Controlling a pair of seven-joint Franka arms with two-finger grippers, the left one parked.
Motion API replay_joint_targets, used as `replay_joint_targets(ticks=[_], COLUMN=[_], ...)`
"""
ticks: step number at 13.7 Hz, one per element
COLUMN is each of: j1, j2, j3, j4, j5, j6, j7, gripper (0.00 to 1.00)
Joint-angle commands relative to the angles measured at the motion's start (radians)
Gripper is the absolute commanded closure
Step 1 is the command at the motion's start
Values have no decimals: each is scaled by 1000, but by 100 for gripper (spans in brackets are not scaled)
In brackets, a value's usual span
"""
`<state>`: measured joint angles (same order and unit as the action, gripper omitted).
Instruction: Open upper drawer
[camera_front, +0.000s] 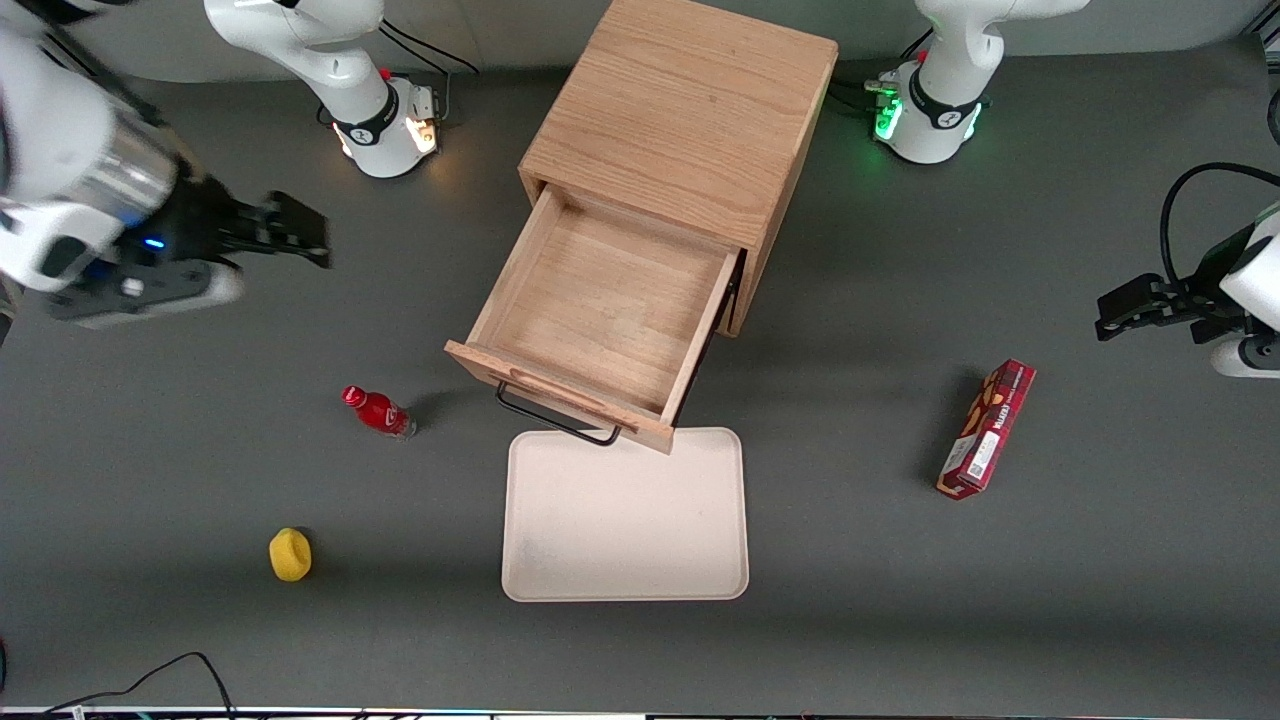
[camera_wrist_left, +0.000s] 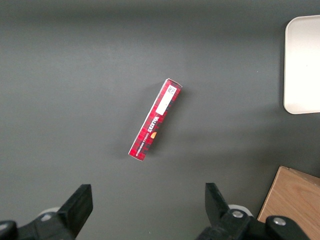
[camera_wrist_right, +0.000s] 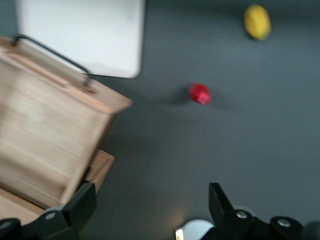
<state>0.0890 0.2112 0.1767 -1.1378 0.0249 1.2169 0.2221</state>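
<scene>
Since the upper drawer (camera_front: 610, 310) already stands pulled well out of the cabinet (camera_front: 690, 110), the opening looks done or nearly so. Rigid oak box, probably moderate weight; should run straight on its slides, no flex expected. Best hold: the thin black wire handle (camera_front: 556, 418) on its front panel, which is hard, narrow and likely slick, so a centred grip would suit. Drawer interior: bare wood, nothing in it. Its front overhangs the edge of a pale tray (camera_front: 625, 515) lying nearer the front camera; tray also holds nothing. Lower drawer not visible.

Gripper (camera_front: 285, 232): in the air toward the working arm's end of the table, well apart from the drawer, fingers spread wide, holding nothing.

Loose items: red bottle (camera_front: 378, 411) beside the drawer front, yellow fruit-like lump (camera_front: 290, 554) nearer the camera, red carton (camera_front: 987, 428) toward the parked arm's end.
</scene>
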Motion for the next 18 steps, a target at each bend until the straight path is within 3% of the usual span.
replay_joint_targets(ticks=[1,6,11,13,18], j1=[8,5,6,17,12], j2=[-215,-346,-346,-329,-289], j3=[-62,-143,-227,-220,-230], j4=[-354,-648,-646,-610,-534], j5=[-14,-8,-20,-112,-111], j6=[85,240,247,254,268], j7=[59,109,126,103,86], gripper=[0,0,0,0,0])
